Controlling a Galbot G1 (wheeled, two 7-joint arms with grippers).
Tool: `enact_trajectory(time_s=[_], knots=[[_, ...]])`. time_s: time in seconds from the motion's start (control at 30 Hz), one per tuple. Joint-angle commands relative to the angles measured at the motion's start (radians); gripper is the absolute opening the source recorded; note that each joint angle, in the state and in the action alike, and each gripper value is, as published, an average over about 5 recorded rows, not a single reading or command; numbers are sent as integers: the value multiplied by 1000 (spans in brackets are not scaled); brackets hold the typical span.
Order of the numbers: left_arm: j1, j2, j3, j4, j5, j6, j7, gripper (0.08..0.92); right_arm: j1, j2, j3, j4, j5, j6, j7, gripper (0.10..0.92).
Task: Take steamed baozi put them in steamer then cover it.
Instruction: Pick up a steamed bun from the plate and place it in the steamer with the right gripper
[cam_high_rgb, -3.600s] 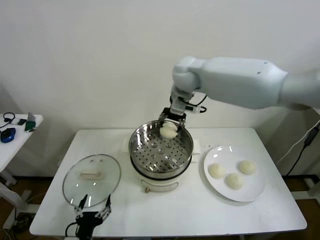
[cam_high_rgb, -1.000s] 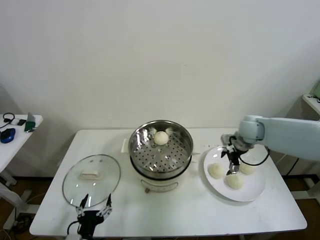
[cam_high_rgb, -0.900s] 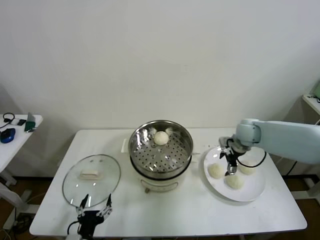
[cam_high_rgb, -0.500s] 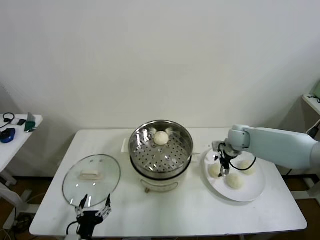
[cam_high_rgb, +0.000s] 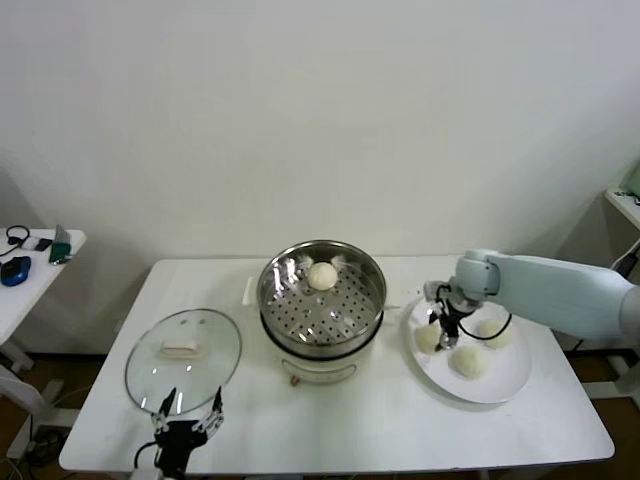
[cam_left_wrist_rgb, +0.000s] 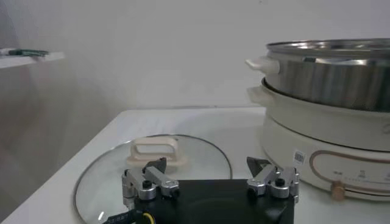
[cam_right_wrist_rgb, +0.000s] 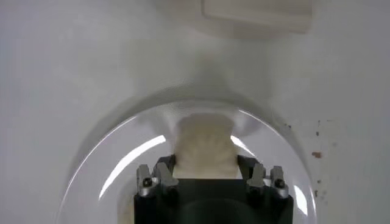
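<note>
The steamer (cam_high_rgb: 322, 310) stands mid-table with one baozi (cam_high_rgb: 322, 275) on its perforated tray. Three baozi lie on the white plate (cam_high_rgb: 505, 385). My right gripper (cam_high_rgb: 440, 335) is down on the plate's left baozi (cam_high_rgb: 427, 340), fingers pressed against its two sides; the right wrist view shows that baozi (cam_right_wrist_rgb: 204, 146) pinched between the fingers (cam_right_wrist_rgb: 164, 173), still resting on the plate (cam_right_wrist_rgb: 109, 167). The other two baozi (cam_high_rgb: 468, 361) (cam_high_rgb: 492, 332) lie beside it. The cover (cam_high_rgb: 183, 358) lies flat at the left. My left gripper (cam_high_rgb: 185, 428) is open and empty at the front edge, just before the cover (cam_left_wrist_rgb: 152, 161).
The steamer's white base (cam_left_wrist_rgb: 329, 140) stands close on one side of the left gripper (cam_left_wrist_rgb: 207, 170). The steamer's white side handle juts out toward the plate. A side table with small items (cam_high_rgb: 30, 250) stands at the far left.
My right arm left the steamer with one baozi dropped inside, swung over to the plate and came down on its left baozi. The left arm has not moved.
</note>
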Motion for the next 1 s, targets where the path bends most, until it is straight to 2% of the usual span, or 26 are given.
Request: enact_trajectory(time_s=[0.03, 0.2, 0.33, 0.53, 0.8, 1.0], knots=[[1, -3, 1, -8, 1, 4, -1, 823, 283, 7, -98, 41, 97, 47, -92, 682], [4, 0, 1, -14, 2, 6, -1, 823, 493, 64, -166, 60, 194, 74, -165, 679], [4, 3, 5, -21, 2, 7, 0, 823, 628, 161, -161, 75, 336, 66, -197, 679], [3, 8, 9, -35, -1, 9, 0, 823, 621, 357, -66, 96, 464, 6, -151, 679], [6, 22, -4, -44, -18, 8, 0, 823, 432, 578, -46, 36, 469, -51, -67, 679], [7, 25, -10, -46, -22, 6, -1, 823, 307, 666, -72, -53, 414, -60, -37, 679]])
